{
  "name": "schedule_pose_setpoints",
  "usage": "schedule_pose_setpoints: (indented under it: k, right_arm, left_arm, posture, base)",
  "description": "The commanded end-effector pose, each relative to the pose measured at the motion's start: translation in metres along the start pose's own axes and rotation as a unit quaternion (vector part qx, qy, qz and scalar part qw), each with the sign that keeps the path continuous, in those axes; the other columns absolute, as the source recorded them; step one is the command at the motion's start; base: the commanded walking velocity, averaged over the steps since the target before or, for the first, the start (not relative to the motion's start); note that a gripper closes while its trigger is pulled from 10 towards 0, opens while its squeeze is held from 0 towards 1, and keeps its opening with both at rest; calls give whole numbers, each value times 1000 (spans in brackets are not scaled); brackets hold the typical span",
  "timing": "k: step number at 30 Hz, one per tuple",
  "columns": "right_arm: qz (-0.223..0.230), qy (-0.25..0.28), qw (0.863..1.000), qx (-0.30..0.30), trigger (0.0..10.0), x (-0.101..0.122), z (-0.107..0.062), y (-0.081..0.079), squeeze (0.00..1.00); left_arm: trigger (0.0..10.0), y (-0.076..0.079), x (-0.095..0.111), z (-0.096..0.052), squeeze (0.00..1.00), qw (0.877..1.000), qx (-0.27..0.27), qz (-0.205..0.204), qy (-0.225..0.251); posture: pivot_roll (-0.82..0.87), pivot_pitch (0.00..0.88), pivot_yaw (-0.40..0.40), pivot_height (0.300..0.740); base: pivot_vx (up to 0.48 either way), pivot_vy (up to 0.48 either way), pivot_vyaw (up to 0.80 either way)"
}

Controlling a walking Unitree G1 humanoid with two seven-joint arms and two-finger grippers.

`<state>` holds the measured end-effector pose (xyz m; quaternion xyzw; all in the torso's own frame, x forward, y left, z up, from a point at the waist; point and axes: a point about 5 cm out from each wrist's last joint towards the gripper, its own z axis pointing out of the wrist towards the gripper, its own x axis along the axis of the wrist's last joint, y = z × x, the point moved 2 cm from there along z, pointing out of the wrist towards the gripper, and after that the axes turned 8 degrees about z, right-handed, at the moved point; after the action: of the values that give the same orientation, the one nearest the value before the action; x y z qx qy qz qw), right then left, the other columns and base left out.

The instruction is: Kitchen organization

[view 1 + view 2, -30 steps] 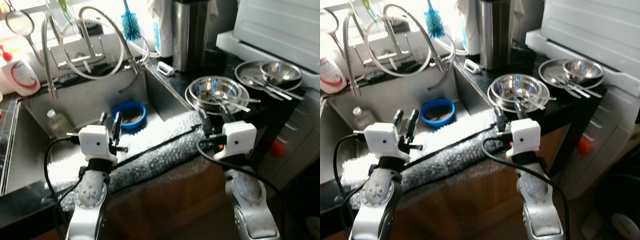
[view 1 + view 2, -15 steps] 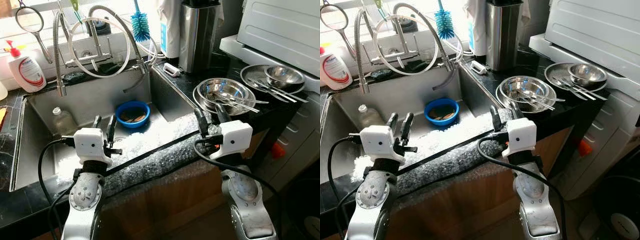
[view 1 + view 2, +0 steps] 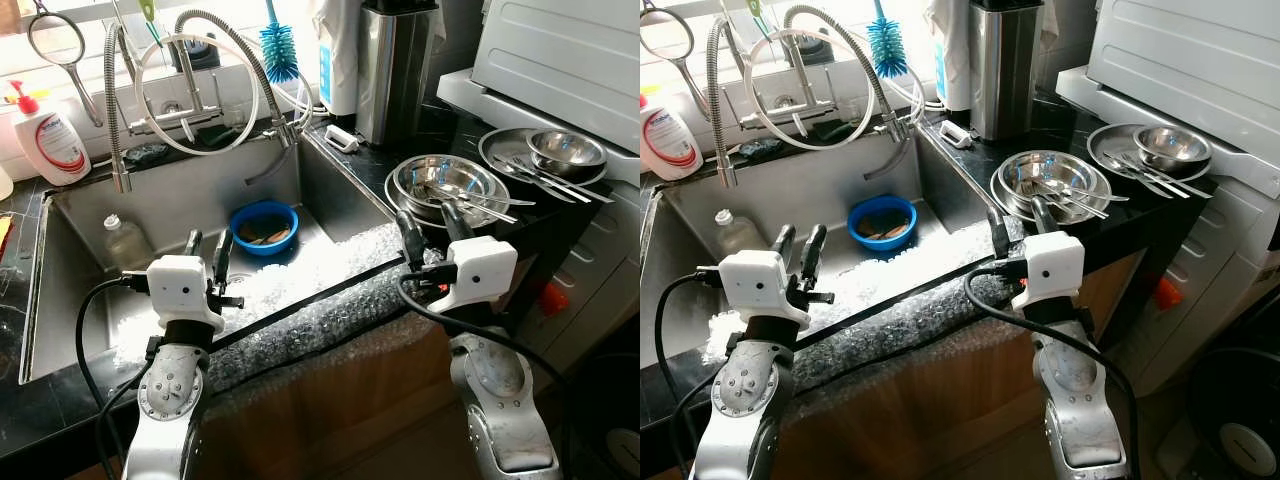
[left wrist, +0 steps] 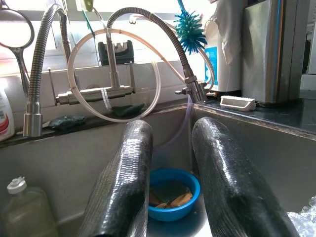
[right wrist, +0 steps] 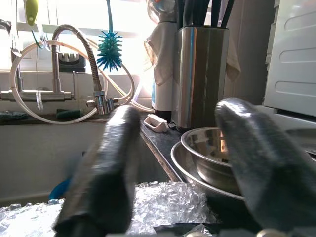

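From the head we see one blue bowl (image 3: 262, 225) holding scraps in the sink (image 3: 80, 205) and two steel bowls (image 3: 442, 183) with cutlery on the counter, while our wrist cameras show the left gripper (image 4: 170, 182) and right gripper (image 5: 177, 173) both spread, empty.

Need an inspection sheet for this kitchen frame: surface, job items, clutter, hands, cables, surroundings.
Surface: black counter around a steel sink; bubble wrap over the sink's front edge.
Job's things: steel bowls with cutlery on the counter, right of the sink; another bowl on a plate further right.
Clutter: blue bowl and a bottle in the sink; soap bottle, brush.
Hands: left hand open over the sink; right hand open, just before the steel bowls.
Cables: loops at both wrists.
Surroundings: faucet hoses, steel canister, white appliance.
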<state>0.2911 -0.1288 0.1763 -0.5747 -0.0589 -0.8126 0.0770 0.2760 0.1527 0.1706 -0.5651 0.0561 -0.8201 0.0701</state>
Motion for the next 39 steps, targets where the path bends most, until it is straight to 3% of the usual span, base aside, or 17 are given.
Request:
schedule_pose_setpoints:
  k: [1, 2, 3, 4, 9, 10, 11, 12, 13, 19, 27, 39]
  right_arm:
    - [7, 4, 1000, -2, 10000, 2, 2, 0, 1000]
    - [7, 4, 1000, -4, 10000, 3, 2, 1, 1000]
    - [7, 5, 1000, -6, 10000, 4, 2, 2, 1000]
    - [6, 7, 1000, -10, 10000, 5, 2, 3, 1000]
    - [2, 15, 1000, -26, 10000, 10, 1, 8, 1000]
    - [-5, 18, 999, -37, 10000, 12, 0, 11, 1000]
    - [-8, 19, 999, -41, 10000, 13, -1, 13, 1000]
    - [-10, 19, 999, -44, 10000, 14, -1, 13, 855]
    - [-13, 19, 999, -44, 10000, 15, -2, 14, 0]
    - [-25, 16, 998, -61, 10000, 16, -5, 21, 0]
    - [17, -8, 990, -139, 10000, 9, -13, 44, 0]
    - [45, -21, 991, -125, 10000, 5, -3, 38, 0]
  left_arm:
    - [10000, -2, 1, 3, 239, 1000, 3, 0, 4]
    - [10000, -2, 1, 3, 239, 1000, 3, 0, 5]
    - [10000, -2, 2, 3, 514, 1000, 2, 0, 5]
    - [10000, -1, 1, 3, 1000, 1000, 3, 0, 5]
    - [10000, -1, 0, 2, 1000, 1000, 5, 0, 3]
    - [10000, 0, 1, 3, 0, 1000, 5, 0, 5]
    - [10000, 0, 1, 3, 0, 1000, 5, 0, 6]
    - [10000, 0, 2, 3, 0, 1000, 5, 0, 6]
    - [10000, 0, 2, 3, 0, 1000, 5, 0, 6]
    - [10000, 3, -1, 4, 0, 1000, -2, -3, 2]
    - [10000, 5, -2, 3, 0, 1000, -8, -6, 0]
    - [10000, 5, -2, 3, 0, 1000, -8, -7, 0]
  posture:
    - [-225, 0, 68, 740]
    - [-225, 0, 68, 740]
    - [-224, 0, 69, 740]
    - [-225, 0, 69, 740]
    - [-228, 0, 72, 740]
    - [-229, 0, 74, 740]
    - [-229, 0, 74, 740]
    - [-229, 0, 74, 740]
    - [-232, 0, 77, 740]
    - [-237, 0, 74, 740]
    - [-237, 0, 71, 740]
    - [-229, 0, 71, 740]
  base:
    - [0, 0, 0]
    - [0, 0, 0]
    - [0, 0, 0]
    - [0, 0, 0]
    - [0, 0, 0]
    - [0, 0, 0]
    - [0, 0, 0]
    - [0, 0, 0]
    - [0, 0, 0]
    - [0, 0, 0]
    - [0, 0, 0]
    - [0, 0, 0]
